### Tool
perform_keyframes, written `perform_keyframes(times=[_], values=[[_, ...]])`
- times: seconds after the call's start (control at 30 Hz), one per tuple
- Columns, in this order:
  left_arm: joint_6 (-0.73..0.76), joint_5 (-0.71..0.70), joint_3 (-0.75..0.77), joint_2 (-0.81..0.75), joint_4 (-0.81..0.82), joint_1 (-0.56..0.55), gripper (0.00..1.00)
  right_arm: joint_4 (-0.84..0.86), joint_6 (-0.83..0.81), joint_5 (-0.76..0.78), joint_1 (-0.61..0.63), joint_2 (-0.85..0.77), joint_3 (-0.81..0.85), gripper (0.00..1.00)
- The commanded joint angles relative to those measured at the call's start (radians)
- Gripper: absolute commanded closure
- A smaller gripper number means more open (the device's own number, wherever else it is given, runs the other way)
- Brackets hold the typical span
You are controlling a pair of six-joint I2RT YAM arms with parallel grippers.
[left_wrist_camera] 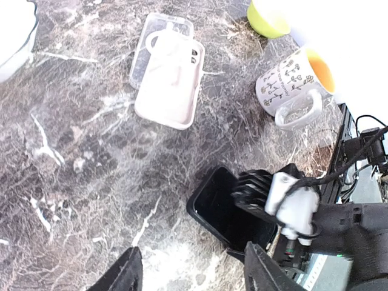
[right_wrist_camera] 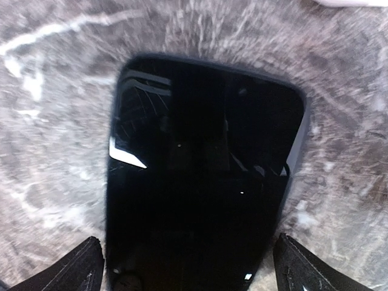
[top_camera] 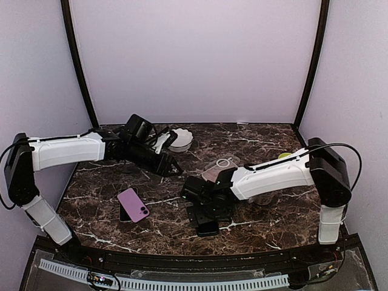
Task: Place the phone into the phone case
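A black phone [right_wrist_camera: 200,176] lies flat and screen up on the marble table; a dark raised rim like a case runs round its edge. It also shows in the left wrist view as the black phone [left_wrist_camera: 227,209], and from above as the black phone [top_camera: 208,229] at the front centre. My right gripper [right_wrist_camera: 194,273] is open just above it, one finger on each side, neither touching. The right gripper [top_camera: 206,217] hides most of the phone from above. My left gripper [left_wrist_camera: 194,276] hangs open and empty over bare table, and from above the left gripper [top_camera: 173,168] is left of centre.
A pink case [left_wrist_camera: 170,91] overlaps a clear case [left_wrist_camera: 151,36] behind the phone. A flowered mug [left_wrist_camera: 291,82] and a yellow-green cup [left_wrist_camera: 267,17] stand to the right. A white bowl [top_camera: 180,139] sits at the back, a purple phone-shaped thing [top_camera: 133,204] front left.
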Motion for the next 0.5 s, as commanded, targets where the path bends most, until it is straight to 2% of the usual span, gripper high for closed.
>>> perform_keyframes(times=[0.0, 0.13, 0.23, 0.47], values=[[-0.005, 0.010, -0.046, -0.022, 0.007, 0.004, 0.41, -0.098, 0.018, 0.008, 0.024, 0.057, 0.072, 0.01], [-0.004, 0.034, -0.050, -0.020, 0.022, 0.004, 0.41, -0.202, 0.025, 0.048, 0.037, 0.115, 0.115, 0.03], [-0.003, 0.040, -0.051, -0.016, 0.022, 0.004, 0.41, -0.173, 0.028, 0.025, 0.040, 0.095, 0.068, 0.13], [0.003, 0.012, -0.058, -0.029, 0.021, 0.004, 0.41, -0.069, 0.011, 0.018, 0.040, 0.024, 0.004, 0.55]])
